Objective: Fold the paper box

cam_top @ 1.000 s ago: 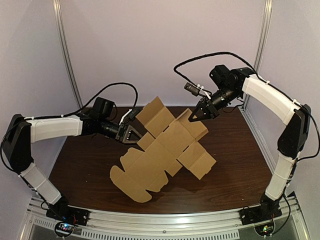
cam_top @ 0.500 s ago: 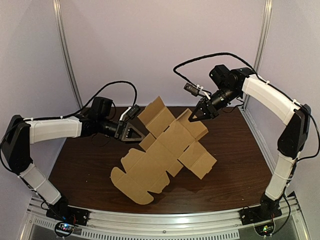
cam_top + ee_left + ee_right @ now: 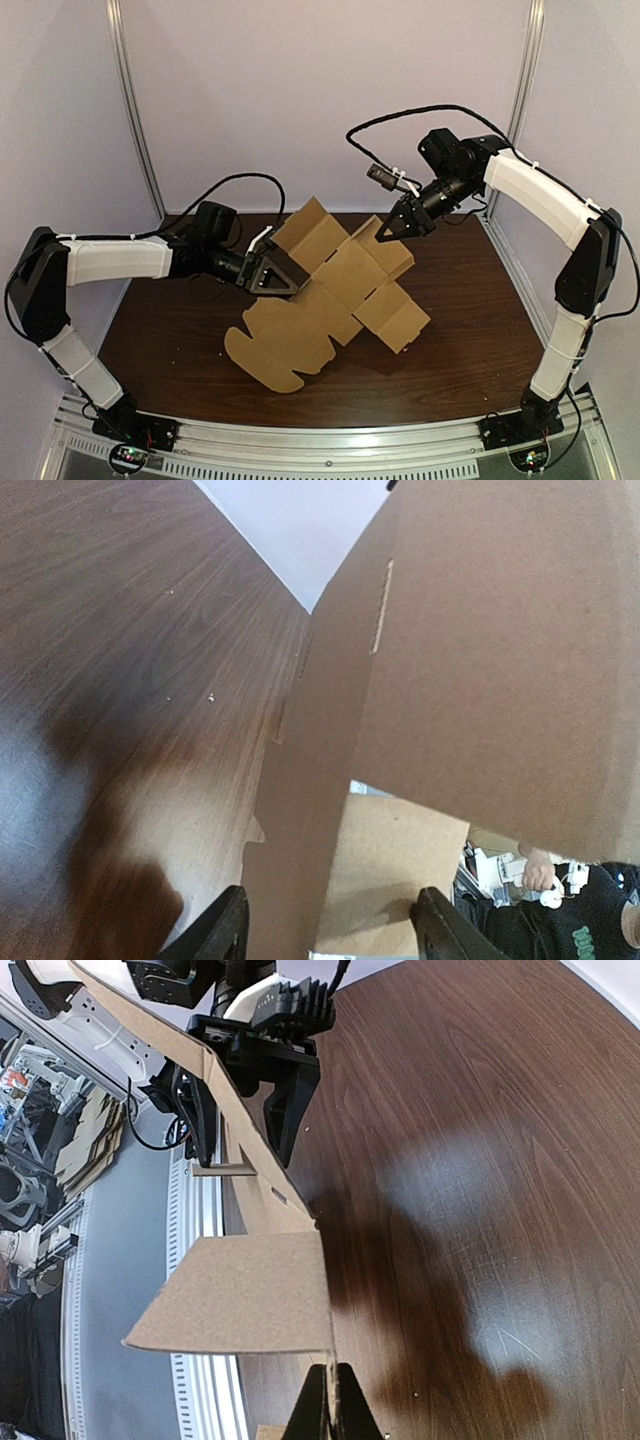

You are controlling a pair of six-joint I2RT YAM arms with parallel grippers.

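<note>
- Dark wood-grain table (image 3: 470, 340), with a pale lilac wall (image 3: 300, 100) behind it and to both sides. A metal rail (image 3: 330, 440) runs along the near edge by the arm bases.
- Paper box (image 3: 335, 295): an unfolded brown cardboard blank with many flaps, set diagonally between the two grippers. Its near rounded flaps rest on the table. The far end is raised off the wood (a shadow lies beneath it in the right wrist view).
- Right gripper (image 3: 386, 230): at the far corner of the blank, fingers pressed together with no gap visible, pinching the edge of a flap. In its own wrist view that flap spreads out just ahead and to the left of the fingertips, held clear of the table.
- Left gripper (image 3: 284, 280): jaws spread wide, clamping nothing. A narrow strip of the blank passes between the two fingers (image 3: 218, 936), and neither visibly presses on it. A large panel with a slot cut in it stands tilted just ahead and to the right, filling much of that wrist view.
- The left gripper is at the blank's left edge and the right one at its far tip, well apart.
- Black cable (image 3: 420, 112) loops above the right arm.
</note>
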